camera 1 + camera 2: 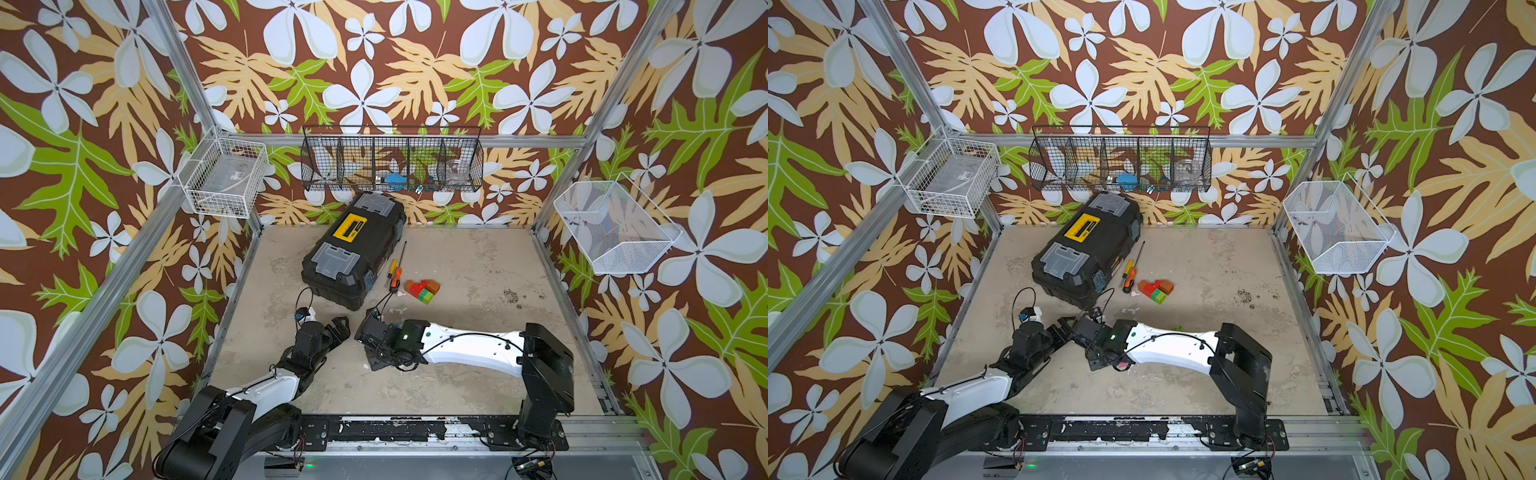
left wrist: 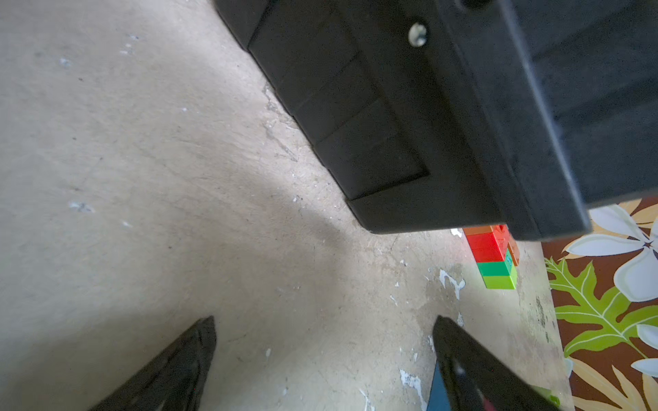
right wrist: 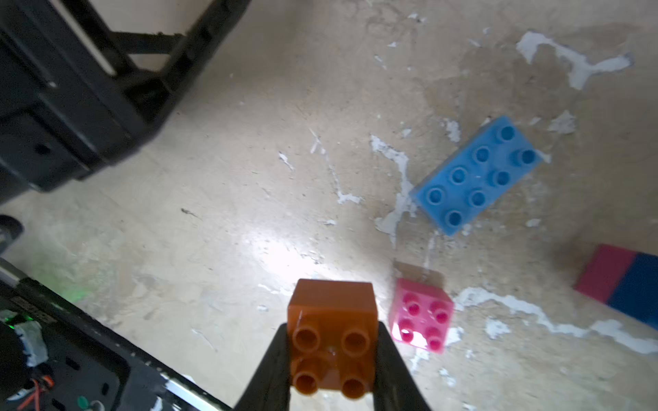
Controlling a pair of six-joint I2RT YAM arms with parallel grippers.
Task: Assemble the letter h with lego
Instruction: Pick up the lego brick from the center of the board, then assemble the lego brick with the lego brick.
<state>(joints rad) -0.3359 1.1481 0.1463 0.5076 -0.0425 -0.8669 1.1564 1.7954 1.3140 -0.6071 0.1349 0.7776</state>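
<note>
Right wrist: orange brick [image 3: 333, 309] in right end effector [image 3: 332, 334]; pink brick [image 3: 422, 316] beside

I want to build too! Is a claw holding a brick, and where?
Yes: the right claw pinches the orange brick by two opposite sides. The left claw is open and empty.

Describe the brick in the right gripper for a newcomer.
Off the black toolbox's near corner, the right gripper grips one square brick. It is orange-brown, four studs; the pink brick and the long light-blue brick lie loose nearby.
</note>
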